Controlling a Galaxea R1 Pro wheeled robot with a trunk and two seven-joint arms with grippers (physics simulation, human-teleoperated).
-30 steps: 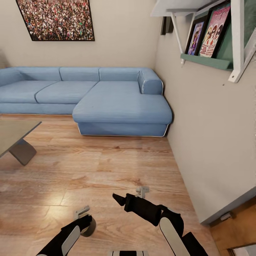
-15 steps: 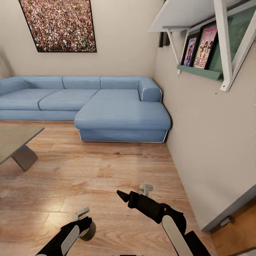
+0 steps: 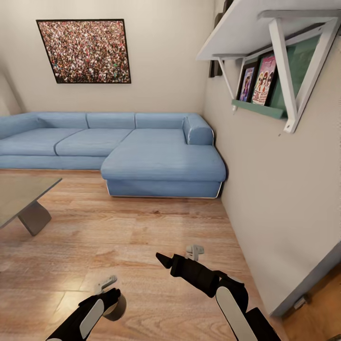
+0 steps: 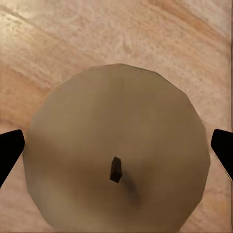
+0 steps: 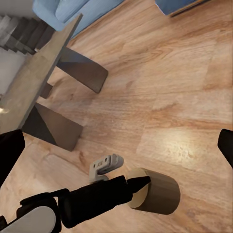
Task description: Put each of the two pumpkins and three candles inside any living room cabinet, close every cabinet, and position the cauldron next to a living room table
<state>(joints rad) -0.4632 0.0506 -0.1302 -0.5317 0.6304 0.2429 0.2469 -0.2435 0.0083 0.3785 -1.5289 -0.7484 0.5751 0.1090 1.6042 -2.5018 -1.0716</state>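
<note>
The left gripper (image 3: 112,294) held a candle (image 4: 116,160), jaws pressed against its sides, low over the floor (image 3: 142,227). The right gripper (image 3: 187,253) hung nearby; it was spread wide and empty. Carrying it steadily and level toward a cabinet seemed wise, skirting the table (image 3: 21,194) at far left.

I find no readable text anywhere; the framed posters (image 3: 258,79) on the green shelf (image 3: 259,108) show only blurred faces; the wall picture (image 3: 85,51) shows a crowd.
</note>
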